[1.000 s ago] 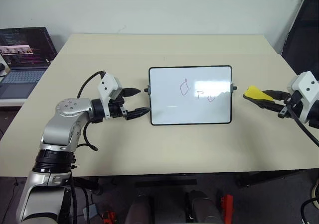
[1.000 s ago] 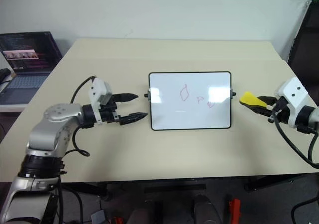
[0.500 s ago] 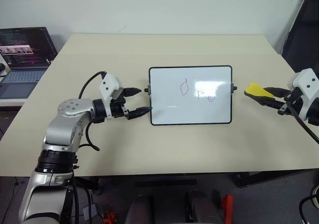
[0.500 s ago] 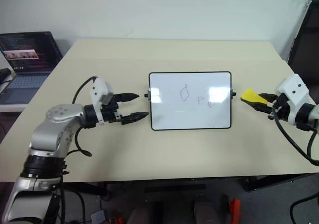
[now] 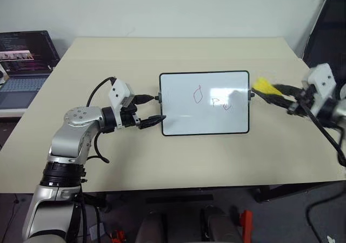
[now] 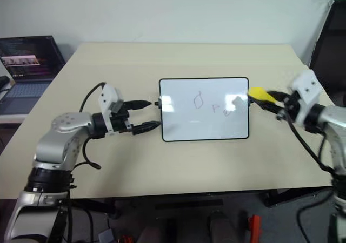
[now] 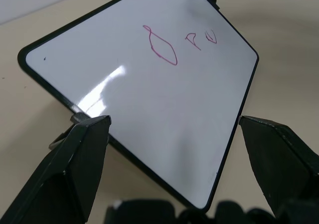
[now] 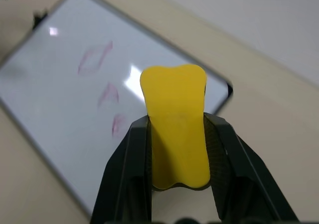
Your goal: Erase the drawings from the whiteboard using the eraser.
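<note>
Head view: the left gripper (image 5: 152,110) stands spread wide at the whiteboard (image 5: 204,102)'s left edge; the right gripper (image 5: 278,92) hovers at its right edge. Right wrist view: closed fingers (image 8: 128,170) pinch the eraser (image 8: 175,137) above the drawings (image 8: 107,87)

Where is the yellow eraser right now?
The eraser is pinched in the right gripper, held at the whiteboard's right edge, near the drawings.
</note>
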`<action>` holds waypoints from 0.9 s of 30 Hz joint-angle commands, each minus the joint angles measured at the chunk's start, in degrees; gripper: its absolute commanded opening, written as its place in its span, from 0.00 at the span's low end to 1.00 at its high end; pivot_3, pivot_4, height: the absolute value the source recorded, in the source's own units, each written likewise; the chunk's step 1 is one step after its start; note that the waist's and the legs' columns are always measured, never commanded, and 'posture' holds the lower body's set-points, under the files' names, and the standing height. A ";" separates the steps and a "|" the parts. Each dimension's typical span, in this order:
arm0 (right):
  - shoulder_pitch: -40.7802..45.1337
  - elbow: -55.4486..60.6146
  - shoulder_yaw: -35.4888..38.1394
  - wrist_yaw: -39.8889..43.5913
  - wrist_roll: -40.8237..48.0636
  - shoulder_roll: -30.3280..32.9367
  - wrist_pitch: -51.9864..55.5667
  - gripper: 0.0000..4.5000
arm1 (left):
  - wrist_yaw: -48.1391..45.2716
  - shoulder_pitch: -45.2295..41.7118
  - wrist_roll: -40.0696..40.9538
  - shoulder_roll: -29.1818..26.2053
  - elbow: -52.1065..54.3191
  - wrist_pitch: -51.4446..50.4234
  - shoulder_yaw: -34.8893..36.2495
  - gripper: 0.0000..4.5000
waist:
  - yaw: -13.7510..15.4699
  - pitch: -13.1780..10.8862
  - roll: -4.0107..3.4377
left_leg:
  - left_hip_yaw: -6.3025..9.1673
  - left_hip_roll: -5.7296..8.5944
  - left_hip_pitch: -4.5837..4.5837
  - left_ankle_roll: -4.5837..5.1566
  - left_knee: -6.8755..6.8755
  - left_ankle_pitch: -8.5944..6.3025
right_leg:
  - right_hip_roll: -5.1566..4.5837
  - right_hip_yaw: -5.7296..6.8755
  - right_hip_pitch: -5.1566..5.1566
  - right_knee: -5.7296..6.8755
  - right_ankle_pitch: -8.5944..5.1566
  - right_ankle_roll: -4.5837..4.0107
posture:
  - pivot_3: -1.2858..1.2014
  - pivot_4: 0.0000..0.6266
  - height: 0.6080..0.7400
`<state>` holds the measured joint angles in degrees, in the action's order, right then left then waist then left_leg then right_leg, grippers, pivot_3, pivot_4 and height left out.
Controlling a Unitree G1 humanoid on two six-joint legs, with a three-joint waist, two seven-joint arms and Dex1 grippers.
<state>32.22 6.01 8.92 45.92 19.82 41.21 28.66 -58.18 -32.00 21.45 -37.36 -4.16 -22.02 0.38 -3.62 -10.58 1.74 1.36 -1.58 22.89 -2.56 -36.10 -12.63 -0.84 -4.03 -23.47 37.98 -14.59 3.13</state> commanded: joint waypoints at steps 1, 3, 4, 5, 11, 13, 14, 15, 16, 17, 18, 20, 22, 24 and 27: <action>5.68 -2.94 -4.66 -7.91 -3.52 -8.82 -4.03 0.25 | -0.29 -0.72 -0.41 0.51 -0.16 1.79 0.19 1.00 | -0.02 0.00 -0.01 | 0.01 -0.02 -0.01 0.00 0.00 0.00 | 0.02 0.00 0.00 0.02 0.01 -0.01 | 0.52 0.24 1.00; 6.90 -5.70 -6.91 -10.84 -5.95 -13.30 -6.25 0.25 | -0.20 -0.64 -0.42 0.90 -0.03 1.81 0.07 1.00 | 0.26 0.00 0.00 | 0.05 -0.03 0.01 0.00 0.00 0.00 | 0.03 0.04 0.00 0.03 0.03 -0.08 | 0.52 0.24 1.00; 7.30 -7.95 -7.85 -12.26 -7.31 -15.31 -8.07 0.25 | -0.06 -0.74 -0.44 1.20 0.06 1.81 -0.02 1.00 | 0.39 0.00 0.00 | 0.06 -0.03 0.06 0.00 0.01 0.00 | 0.03 0.06 -0.03 0.01 0.14 -0.28 | 0.52 0.24 1.00; 7.70 -10.27 -8.53 -13.54 -8.61 -16.84 -10.03 0.25 | 0.08 -0.84 -0.51 1.48 0.15 1.81 -0.13 1.00 | 0.64 0.01 0.01 | 0.04 -0.02 0.09 -0.01 0.01 0.00 | 0.01 0.05 -0.05 0.00 0.15 -0.29 | 0.52 0.24 1.00; 11.51 -21.83 -10.32 -17.84 -13.33 -21.59 -17.47 0.25 | 0.36 0.37 -0.41 1.80 1.93 1.43 -0.20 1.00 | 1.41 0.00 0.00 | 0.04 0.07 0.19 -0.05 0.02 -0.03 | -0.14 0.12 -0.07 -0.07 0.17 -0.28 | 0.52 0.24 1.00; 12.69 -25.69 -10.74 -18.75 -14.48 -22.65 -19.16 0.25 | 0.45 0.99 -0.21 1.64 2.57 1.18 0.03 1.00 | 1.28 0.00 0.00 | 0.04 0.05 0.16 -0.04 0.02 -0.03 | -0.13 0.11 -0.08 -0.04 0.17 -0.29 | 0.52 0.24 1.00; 13.12 -27.74 -11.24 -18.79 -15.07 -23.16 -19.69 0.25 | 0.48 1.31 -0.10 1.54 2.88 1.05 0.15 1.00 | 1.21 0.00 0.00 | 0.05 0.04 0.15 -0.04 0.03 -0.02 | -0.11 0.12 -0.09 -0.01 0.17 -0.30 | 0.52 0.24 1.00; 13.31 -29.04 -11.55 -18.66 -15.50 -23.47 -20.14 0.25 | 0.52 1.57 -0.02 1.47 3.17 0.95 0.22 1.00 | 1.10 0.00 0.00 | 0.05 0.03 0.11 -0.04 0.03 -0.03 | -0.09 0.11 -0.07 0.01 0.16 -0.30 | 0.52 0.24 1.00; 13.36 -30.30 -12.17 -18.45 -16.22 -23.63 -20.89 0.25 | 0.61 1.77 -0.06 1.41 3.40 0.83 0.23 1.00 | 1.00 0.00 0.00 | 0.05 0.02 0.09 -0.04 0.02 -0.02 | -0.09 0.11 -0.06 0.03 0.16 -0.31 | 0.52 0.24 1.00; 13.32 -31.56 -13.09 -18.13 -17.14 -23.73 -21.42 0.25 | 0.70 1.94 -0.17 1.34 3.56 0.78 0.19 1.00 | 0.77 0.01 0.00 | 0.05 0.02 0.07 -0.04 0.02 -0.02 | -0.09 0.11 -0.04 0.04 0.16 -0.31 | 0.52 0.24 1.00; 13.03 -32.69 -14.48 -17.60 -18.40 -23.78 -21.76 0.25 | 0.82 2.10 -0.17 1.33 3.76 0.67 0.25 1.00 | 0.60 0.01 0.01 | 0.05 0.03 0.05 -0.04 0.01 -0.02 | -0.09 0.10 -0.01 0.04 0.16 -0.31 | 0.52 0.24 1.00; 11.90 -33.86 -17.30 -15.61 -20.18 -23.84 -22.05 0.25 | 0.97 2.44 -0.10 1.27 4.18 0.45 0.44 1.00 | 0.36 0.05 0.03 | 0.05 0.03 0.00 -0.04 0.00 -0.02 | -0.09 0.10 0.04 0.04 0.16 -0.30 | 0.52 0.24 1.00; 10.17 -33.90 -19.61 -13.17 -21.25 -23.79 -22.72 0.25 | 1.06 2.72 -0.04 1.17 4.53 0.22 0.59 1.00 | 0.11 0.11 0.03 | 0.05 0.02 -0.14 -0.04 0.00 -0.02 | -0.07 0.08 0.16 0.04 0.16 -0.30 | 0.52 0.24 1.00; 7.92 -33.58 -21.51 -10.44 -21.57 -23.81 -23.22 0.25 | 1.13 2.92 0.01 1.08 4.64 0.14 0.65 1.00 | -0.03 0.21 0.10 | 0.06 -0.02 -0.20 -0.04 0.00 -0.02 | -0.02 0.07 0.21 0.04 0.16 -0.30 | 0.52 0.24 1.00; 5.33 -32.99 -23.69 -7.69 -22.12 -23.59 -23.82 0.25 | 1.30 2.96 0.07 1.07 4.69 0.10 0.57 1.00 | -0.09 0.27 0.16 | 0.05 -0.04 -0.37 -0.03 0.00 -0.02 | 0.02 0.04 0.33 0.07 0.11 -0.21 | 0.52 0.24 1.00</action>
<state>40.34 -23.79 -12.00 36.27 0.07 17.42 2.87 -56.94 -28.86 21.04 -35.74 -1.91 -22.12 -0.16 -3.71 -10.31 1.90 1.40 -1.64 22.48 -2.59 -36.13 -12.64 -0.81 -4.00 -23.12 38.07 -14.48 2.97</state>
